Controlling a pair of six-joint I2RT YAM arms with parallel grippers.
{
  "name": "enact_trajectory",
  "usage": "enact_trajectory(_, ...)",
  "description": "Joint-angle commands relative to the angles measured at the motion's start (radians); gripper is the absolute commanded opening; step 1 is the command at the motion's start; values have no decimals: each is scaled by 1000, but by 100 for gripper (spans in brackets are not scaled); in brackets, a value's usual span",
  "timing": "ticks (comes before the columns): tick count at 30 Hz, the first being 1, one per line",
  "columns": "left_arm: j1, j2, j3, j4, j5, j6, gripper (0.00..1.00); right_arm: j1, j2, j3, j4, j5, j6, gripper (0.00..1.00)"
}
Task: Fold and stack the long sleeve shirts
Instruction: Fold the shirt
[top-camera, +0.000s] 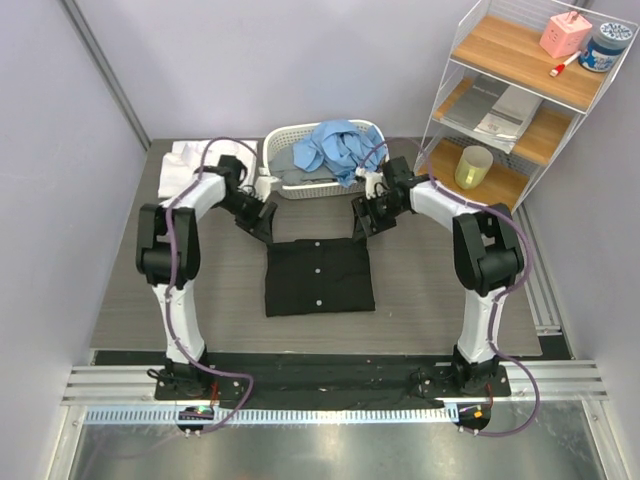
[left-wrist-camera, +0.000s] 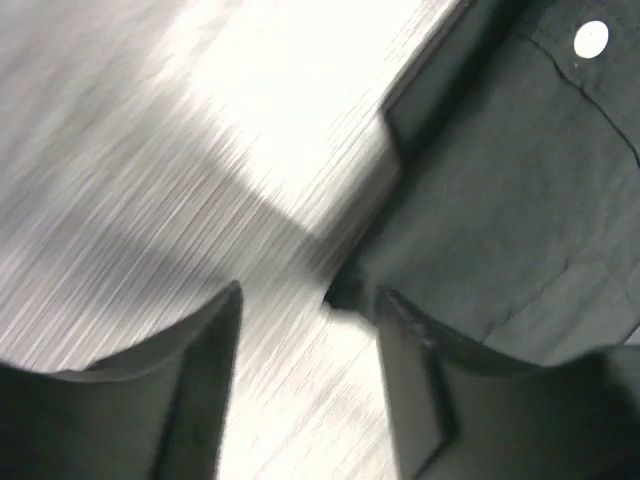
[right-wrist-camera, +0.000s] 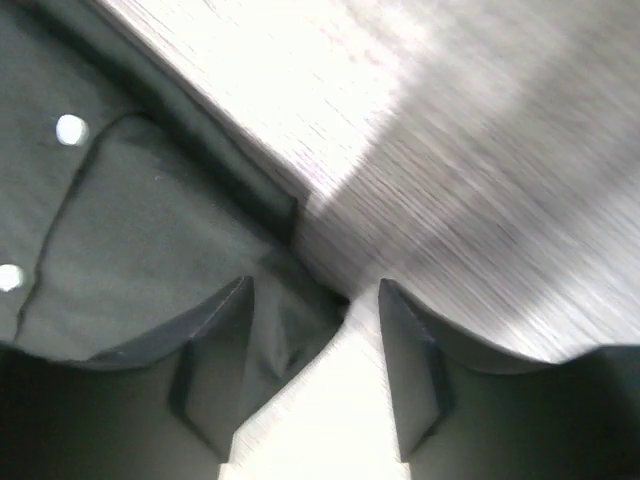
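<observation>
Your left tool (left-wrist-camera: 310, 335) stands parted, its two dark, wedge-shaped fingers (left-wrist-camera: 205, 350) gripping nothing. Brushed grey desk (left-wrist-camera: 150, 150) shows in the gap. A far corner of the black shirt (left-wrist-camera: 510, 200) lies just by the inner finger; you cannot tell whether they touch.

Your right tool (right-wrist-camera: 315, 325) mirrors it: jaws apart and empty, with the shirt's other far corner (right-wrist-camera: 150, 230) under one finger and reaching into the gap. The cloth is soft, matte and creased along a stitched placket, with small round white buttons (right-wrist-camera: 70, 129) on it.

From above, the left tool (top-camera: 262, 222) and right tool (top-camera: 362, 222) sit low at the two far corners of the black shirt (top-camera: 318, 275). It lies flat mid-desk, folded into a rough rectangle with a row of buttons down its middle.

Behind it stands a white slatted plastic basket (top-camera: 272, 160) with a crumpled blue shirt (top-camera: 335, 145) heaped in it and spilling over the rim. A white shirt (top-camera: 185, 160) lies at the far left of the wood-grain desk (top-camera: 140, 290). A wire-framed shelf (top-camera: 500, 185) with wooden boards stands to the right.
</observation>
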Motion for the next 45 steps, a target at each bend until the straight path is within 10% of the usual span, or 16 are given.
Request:
enact_trajectory(1,62,-342,-41,77,78,-70,67,-41,-243,83,-57,-84,53,74)
enact_trajectory(3,60,-471,-119,130,100,-99,100,-41,-350,71,-62,-109,67,91)
enact_trajectory(8,57,-778,-274,242,245,-263,100,-41,-468,-24,-17,-306,200,100)
enact_trajectory(16,-54,-841,-643,509,493,-839,100,52,-508,-452,719,-484,904,100)
enact_trajectory(20,-142,-937,-906,1020,413,-1239,100,182,-525,-549,768,-451,920,100)
enact_trajectory(29,-173,-803,-789,855,188,-1374,100,207,-527,-535,615,-435,770,100)
enact_trajectory(45,-171,-872,-902,985,240,-1441,100,209,-533,-624,684,-451,790,100)
